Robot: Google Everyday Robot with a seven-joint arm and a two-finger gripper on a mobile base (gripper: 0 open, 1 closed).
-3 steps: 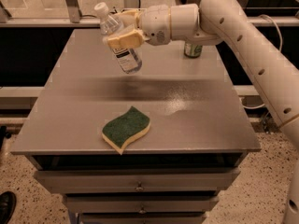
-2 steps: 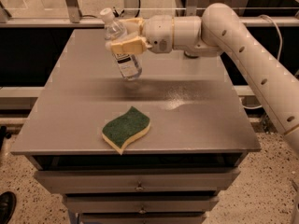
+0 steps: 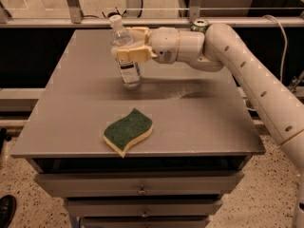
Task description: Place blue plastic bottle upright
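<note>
The blue plastic bottle [image 3: 127,69] is clear with a white cap and a white label with dark text. It stands almost upright, tilted slightly left at the top, with its base at or just above the grey table top [image 3: 85,113] in the back middle. My gripper [image 3: 134,45] reaches in from the right and is shut on the bottle around its upper body, one tan finger [image 3: 133,54] in front of it.
A green and yellow sponge [image 3: 128,131] lies near the table's front edge. A green drink can [image 3: 200,25] stands at the back, mostly hidden behind my arm [image 3: 247,70]. Drawers sit below the table top. A rail runs behind the table.
The gripper has carried the bottle down towards the table and turned it closer to upright. The arm has dropped with it. The sponge has not moved.
</note>
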